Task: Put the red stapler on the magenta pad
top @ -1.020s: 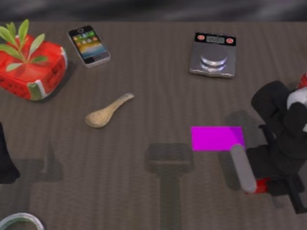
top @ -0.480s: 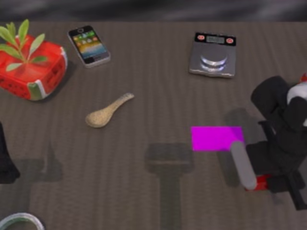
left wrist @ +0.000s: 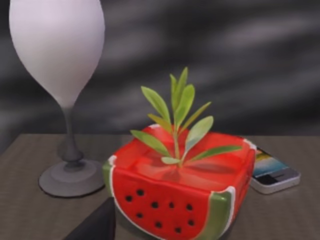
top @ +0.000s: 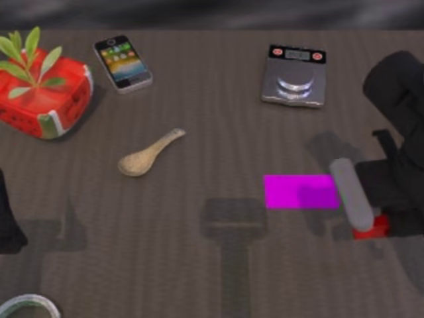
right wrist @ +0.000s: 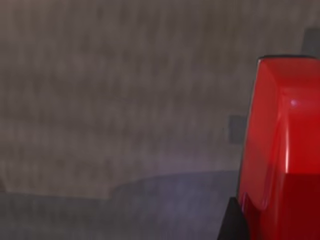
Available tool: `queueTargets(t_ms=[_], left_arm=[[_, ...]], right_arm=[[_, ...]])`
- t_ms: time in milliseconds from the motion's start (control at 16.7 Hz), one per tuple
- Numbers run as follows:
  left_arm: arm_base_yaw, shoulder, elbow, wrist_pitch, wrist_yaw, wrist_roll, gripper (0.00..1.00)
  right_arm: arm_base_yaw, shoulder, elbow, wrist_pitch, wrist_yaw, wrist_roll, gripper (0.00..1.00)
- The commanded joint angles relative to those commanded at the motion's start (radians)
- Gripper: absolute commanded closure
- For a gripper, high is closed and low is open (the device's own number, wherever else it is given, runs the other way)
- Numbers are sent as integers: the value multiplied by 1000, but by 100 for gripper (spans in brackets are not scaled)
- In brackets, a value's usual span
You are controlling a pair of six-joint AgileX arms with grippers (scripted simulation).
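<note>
The right gripper (top: 391, 222) seems clenched on the red stapler (top: 354, 195) (fingers mostly hidden), lifting it clear beside the magenta pad (top: 298, 191) for placing.

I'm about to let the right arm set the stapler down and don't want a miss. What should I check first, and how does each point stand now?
1. Stapler held: the red stapler is up at the right gripper, fingers hidden. Cannot tell.
2. Stapler over the target: it hangs at the right edge of the magenta pad, mostly beyond it. Not ok.
3. Pad free: nothing lies on it, only a shadow. Ok.
4. Neighbours clear: the scale and the spoon sit well apart from the pad. Ok.
5. Left arm out of the way: parked at the table's left edge. Ok.
</note>
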Motion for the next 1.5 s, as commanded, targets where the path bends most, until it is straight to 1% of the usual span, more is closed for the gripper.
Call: queueTargets(t_ms=[240,480,660,960,1140,1320,1500], left_arm=[[0,0,0,0,0,0,0],[0,0,0,0,0,0,0],[0,0,0,0,0,0,0],[0,0,0,0,0,0,0],[0,0,0,0,0,0,0],[0,0,0,0,0,0,0],[0,0,0,0,0,0,0]], right_arm=[[-1,-18,17,-25,0,3,100],[4,20,51,-39,0,10,100],[18,122,184,-84,1,41,100],[47,355,553,-190,1,128,100],[62,472,725,-241,1,180,100],[69,530,803,-263,2,213,100],[69,533,808,-264,2,216,100]])
